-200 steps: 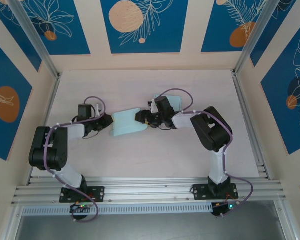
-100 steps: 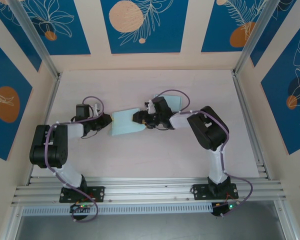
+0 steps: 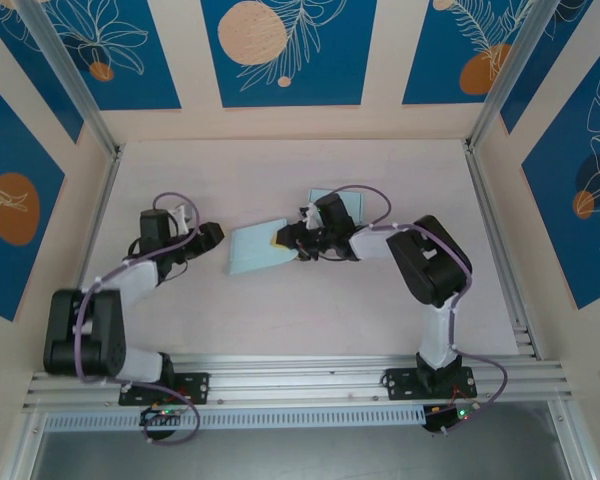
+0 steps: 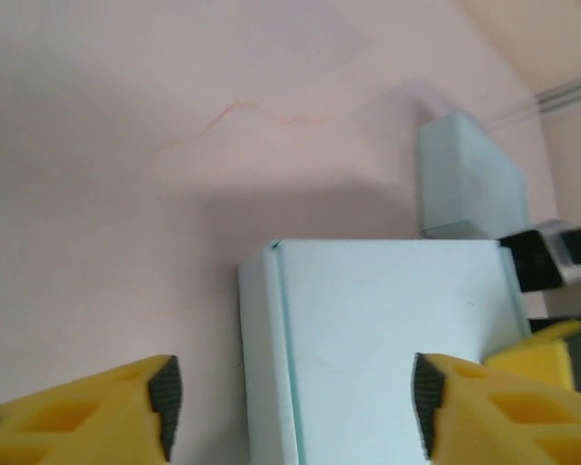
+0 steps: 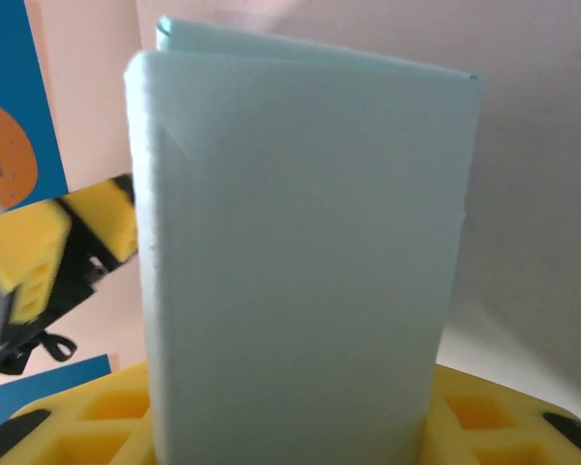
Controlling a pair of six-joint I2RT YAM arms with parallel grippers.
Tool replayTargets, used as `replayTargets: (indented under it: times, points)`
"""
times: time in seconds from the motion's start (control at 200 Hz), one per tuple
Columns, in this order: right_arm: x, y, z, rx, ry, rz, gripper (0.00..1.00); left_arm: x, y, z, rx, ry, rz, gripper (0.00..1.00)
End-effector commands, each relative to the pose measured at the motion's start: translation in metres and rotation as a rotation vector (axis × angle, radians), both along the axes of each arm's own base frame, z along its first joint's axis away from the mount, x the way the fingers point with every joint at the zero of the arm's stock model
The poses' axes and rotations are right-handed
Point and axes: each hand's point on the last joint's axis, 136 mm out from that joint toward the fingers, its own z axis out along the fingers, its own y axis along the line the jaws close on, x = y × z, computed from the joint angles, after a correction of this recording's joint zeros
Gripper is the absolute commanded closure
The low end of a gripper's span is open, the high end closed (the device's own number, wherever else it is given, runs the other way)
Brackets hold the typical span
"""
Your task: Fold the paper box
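Left gripper point(image 4: 295, 397) jaws spread wide; right gripper point(image 3: 283, 238) facing it, low.

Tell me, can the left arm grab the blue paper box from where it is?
Probably yes. The left gripper is open and points at the near end of the paper box, with nothing between them. The right gripper is at the other end, so it should not block it.

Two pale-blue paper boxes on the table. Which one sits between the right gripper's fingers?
The flat box between the two arms; the right gripper straddles its end. The other box lies beyond that wrist, farther back.
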Motion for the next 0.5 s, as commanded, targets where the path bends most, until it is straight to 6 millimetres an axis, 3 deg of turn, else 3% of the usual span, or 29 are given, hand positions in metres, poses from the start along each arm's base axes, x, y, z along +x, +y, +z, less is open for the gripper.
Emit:
replayTargets:
  times: [0.0,0.15,0.23,0.39,0.495]
  points:
    - [-0.023,-0.017,0.017,0.008,0.131,0.016,0.58,-0.013,-0.019,0.046,0.142,-0.307,-0.129,0.25]
    - [-0.044,-0.034,0.032,0.032,0.254,0.043,0.58,-0.076,-0.080,0.083,0.468,-0.842,-0.401,0.05]
    - [-0.053,-0.041,0.040,0.066,0.322,0.054,0.58,-0.108,-0.098,0.090,0.526,-1.030,-0.502,0.00]
    - [-0.069,-0.043,0.053,0.079,0.406,0.091,0.58,-0.131,-0.116,0.069,0.697,-1.087,-0.657,0.00]
    - [-0.075,-0.045,0.059,0.061,0.424,0.104,0.58,-0.128,-0.125,0.047,0.853,-1.056,-0.713,0.00]
